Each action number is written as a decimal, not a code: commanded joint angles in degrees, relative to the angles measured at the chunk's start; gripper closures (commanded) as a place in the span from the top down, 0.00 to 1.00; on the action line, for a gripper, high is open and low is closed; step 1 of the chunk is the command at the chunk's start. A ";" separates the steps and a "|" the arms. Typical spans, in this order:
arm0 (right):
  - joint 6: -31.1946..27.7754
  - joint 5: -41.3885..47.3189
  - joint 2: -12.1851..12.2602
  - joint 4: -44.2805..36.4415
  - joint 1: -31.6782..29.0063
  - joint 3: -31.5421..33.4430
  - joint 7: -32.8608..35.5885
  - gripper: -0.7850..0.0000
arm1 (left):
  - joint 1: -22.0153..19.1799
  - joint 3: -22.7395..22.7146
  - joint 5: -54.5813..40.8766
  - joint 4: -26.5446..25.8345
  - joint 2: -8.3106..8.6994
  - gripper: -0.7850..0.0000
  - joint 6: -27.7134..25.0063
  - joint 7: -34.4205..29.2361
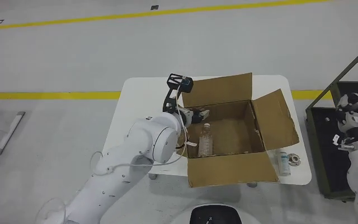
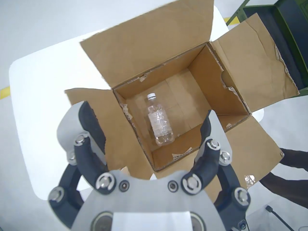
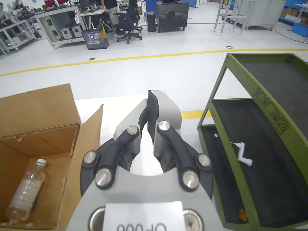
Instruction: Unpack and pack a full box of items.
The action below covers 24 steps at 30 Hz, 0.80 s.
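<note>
Though sitting open on the table (image 2: 43,97), holding only one clear bottle (image 2: 160,123), lying flat on the floor of the box (image 2: 209,78); looking nearly unpacked or only just starting to fill, hard telling which; hanging over the box with the left gripper (image 2: 146,110) spread wide, gripping nothing; resting the right gripper (image 3: 151,106) pinched together and empty near the green cart (image 3: 216,92); leaving a small bottle (image 1: 283,162) out beside the box.

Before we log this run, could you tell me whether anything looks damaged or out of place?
The cardboard box is worn: its rim is torn ragged and one side flap is creased and ripped.
</note>
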 commanded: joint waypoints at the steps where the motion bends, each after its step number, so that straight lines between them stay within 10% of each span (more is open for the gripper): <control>1: -1.15 -1.04 0.29 1.35 -0.38 2.17 1.95 0.00 | 3.36 -3.54 2.64 -2.87 1.07 1.00 0.34 -0.65; 24: -5.96 -2.48 0.47 2.45 -13.21 4.05 17.97 0.00 | 4.20 -4.13 3.02 -3.60 1.27 1.00 0.10 -0.84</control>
